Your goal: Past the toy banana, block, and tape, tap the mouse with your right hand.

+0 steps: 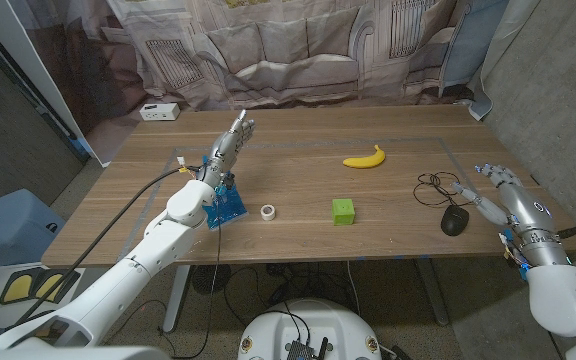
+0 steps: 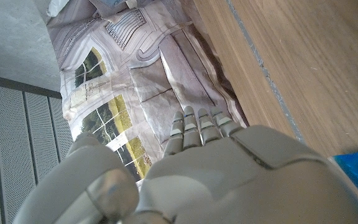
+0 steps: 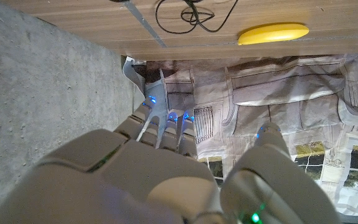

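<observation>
A black mouse (image 1: 454, 221) lies near the table's right front, its cable (image 1: 436, 187) looped behind it. My right hand (image 1: 498, 196) hovers just right of the mouse, fingers spread and holding nothing. A yellow toy banana (image 1: 365, 158) lies further back; it also appears in the right wrist view (image 3: 273, 33) beside the cable (image 3: 185, 14). A green block (image 1: 343, 210) and a small roll of tape (image 1: 268, 212) sit mid-table. My left hand (image 1: 230, 146) is raised over the table's left part, fingers straight and apart, empty.
A blue object (image 1: 224, 205) stands on the table by my left forearm. A white box (image 1: 158, 111) sits at the back left corner. A printed cloth backdrop (image 1: 298, 45) hangs behind the table. The table's right edge (image 1: 533, 180) runs close to my right hand.
</observation>
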